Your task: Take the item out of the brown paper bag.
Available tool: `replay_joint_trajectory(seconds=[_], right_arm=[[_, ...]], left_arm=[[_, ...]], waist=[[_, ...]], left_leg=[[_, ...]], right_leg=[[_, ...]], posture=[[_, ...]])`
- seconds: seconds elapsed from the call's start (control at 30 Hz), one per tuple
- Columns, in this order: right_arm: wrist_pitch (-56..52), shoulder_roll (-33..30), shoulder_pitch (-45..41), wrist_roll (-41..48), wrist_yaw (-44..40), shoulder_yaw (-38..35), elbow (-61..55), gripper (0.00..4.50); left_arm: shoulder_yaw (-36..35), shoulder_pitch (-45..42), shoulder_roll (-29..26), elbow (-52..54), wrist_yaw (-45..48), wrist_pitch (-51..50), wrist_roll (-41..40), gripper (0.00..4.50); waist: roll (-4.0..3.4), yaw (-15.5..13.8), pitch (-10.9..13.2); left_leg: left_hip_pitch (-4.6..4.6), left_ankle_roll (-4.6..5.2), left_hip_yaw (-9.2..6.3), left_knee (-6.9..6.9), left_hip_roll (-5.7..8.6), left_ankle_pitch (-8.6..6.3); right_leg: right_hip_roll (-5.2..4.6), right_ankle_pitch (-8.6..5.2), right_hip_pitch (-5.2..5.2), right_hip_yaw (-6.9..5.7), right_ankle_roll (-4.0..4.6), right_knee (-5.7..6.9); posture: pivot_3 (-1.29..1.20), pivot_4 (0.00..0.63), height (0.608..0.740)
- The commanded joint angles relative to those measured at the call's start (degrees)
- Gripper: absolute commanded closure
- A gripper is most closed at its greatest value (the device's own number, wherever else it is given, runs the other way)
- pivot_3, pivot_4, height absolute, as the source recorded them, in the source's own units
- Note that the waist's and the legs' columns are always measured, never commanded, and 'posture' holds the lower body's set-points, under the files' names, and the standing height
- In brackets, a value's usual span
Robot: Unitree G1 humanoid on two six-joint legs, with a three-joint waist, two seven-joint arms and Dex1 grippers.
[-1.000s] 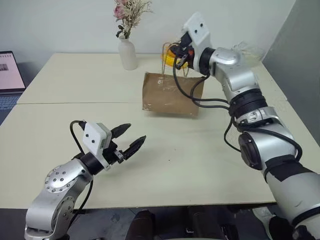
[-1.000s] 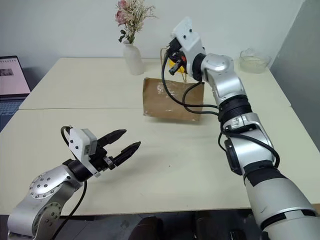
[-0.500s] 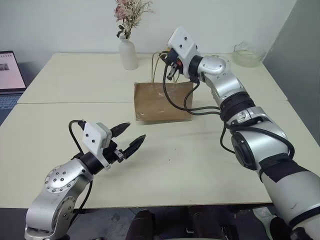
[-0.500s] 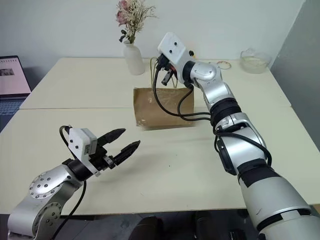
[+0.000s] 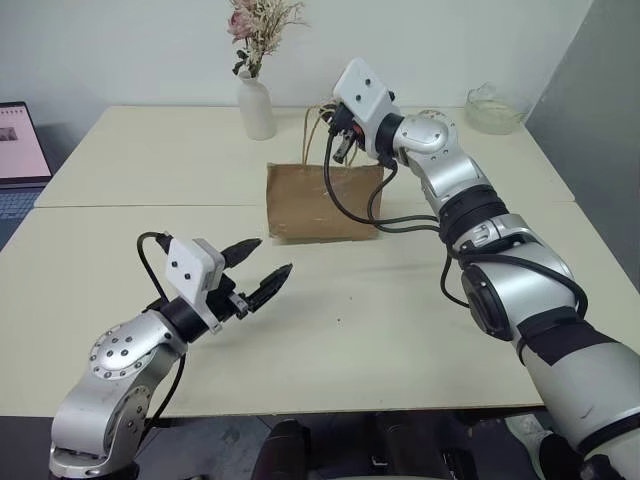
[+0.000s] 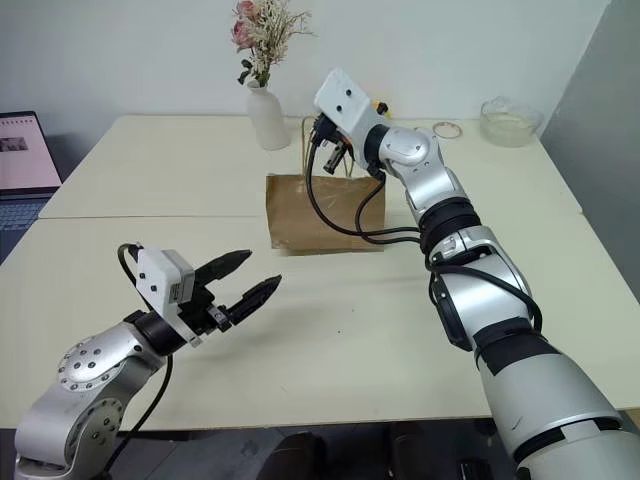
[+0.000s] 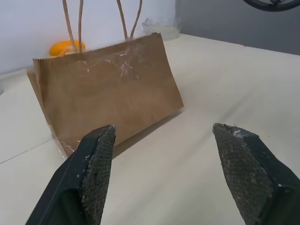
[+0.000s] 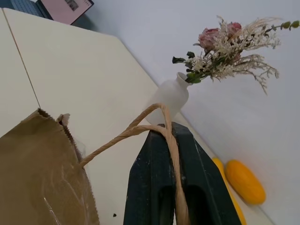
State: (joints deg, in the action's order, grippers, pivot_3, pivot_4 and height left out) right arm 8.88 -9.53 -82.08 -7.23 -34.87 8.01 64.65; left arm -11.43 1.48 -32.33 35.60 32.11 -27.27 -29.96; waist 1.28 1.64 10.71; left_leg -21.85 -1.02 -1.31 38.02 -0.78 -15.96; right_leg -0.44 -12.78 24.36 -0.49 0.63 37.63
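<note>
The brown paper bag (image 5: 322, 200) stands upright in the middle of the table, creased, with clear tape on its side. My right gripper (image 5: 338, 150) hovers just above the bag's mouth, shut on one of its tan loop handles (image 8: 136, 132), and in the right wrist view the cord runs over the closed fingers (image 8: 161, 159). My left gripper (image 5: 266, 257) is open and empty near the table's front left, pointing at the bag (image 7: 108, 89) from a distance. The item is hidden.
A white vase of dried flowers (image 5: 256, 105) stands behind the bag to the left. Yellow and orange fruit (image 8: 243, 180) lie behind the bag. A glass bowl (image 5: 490, 108) sits at the far right corner and a laptop (image 5: 18, 150) at the left edge.
My right gripper swung left and slightly down, dragging the bag left by its handle. It has barely moved in the last half second. The left gripper stayed put.
</note>
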Motion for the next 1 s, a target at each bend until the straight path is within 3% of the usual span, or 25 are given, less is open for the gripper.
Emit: replay_joint_trajectory(seconds=[0.03,0.77,1.0], right_arm=[[0.5,-0.6,-2.8,0.6,0.8,-1.4,-2.1,4.48],[2.1,-0.5,-1.4,-3.0,0.1,0.9,-2.2,4.48],[1.2,-0.7,-0.9,-2.8,-0.8,1.5,-3.4,4.48]], left_arm=[[0.7,-0.9,-0.5,1.3,0.2,0.6,0.4,1.02],[1.4,-1.6,-0.5,1.1,0.1,0.9,0.6,1.02],[-3.6,-1.4,1.3,1.6,-2.1,4.1,0.2,1.02]], waist=[[0.0,0.0,0.0],[0.0,0.0,0.0],[0.0,0.0,0.0]], left_leg=[[0.0,0.0,0.0,0.0,0.0,0.0],[0.01,0.0,0.0,0.0,0.0,0.0],[0.02,0.0,0.0,0.0,-0.01,0.0]], right_leg=[[0.0,0.0,0.0,0.0,0.0,0.0],[0.0,0.0,0.0,0.0,0.0,0.01],[0.0,0.0,0.0,-0.01,0.0,0.01]], posture=[[0.0,0.15,0.74],[0.0,0.15,0.74],[0.0,0.15,0.74]])
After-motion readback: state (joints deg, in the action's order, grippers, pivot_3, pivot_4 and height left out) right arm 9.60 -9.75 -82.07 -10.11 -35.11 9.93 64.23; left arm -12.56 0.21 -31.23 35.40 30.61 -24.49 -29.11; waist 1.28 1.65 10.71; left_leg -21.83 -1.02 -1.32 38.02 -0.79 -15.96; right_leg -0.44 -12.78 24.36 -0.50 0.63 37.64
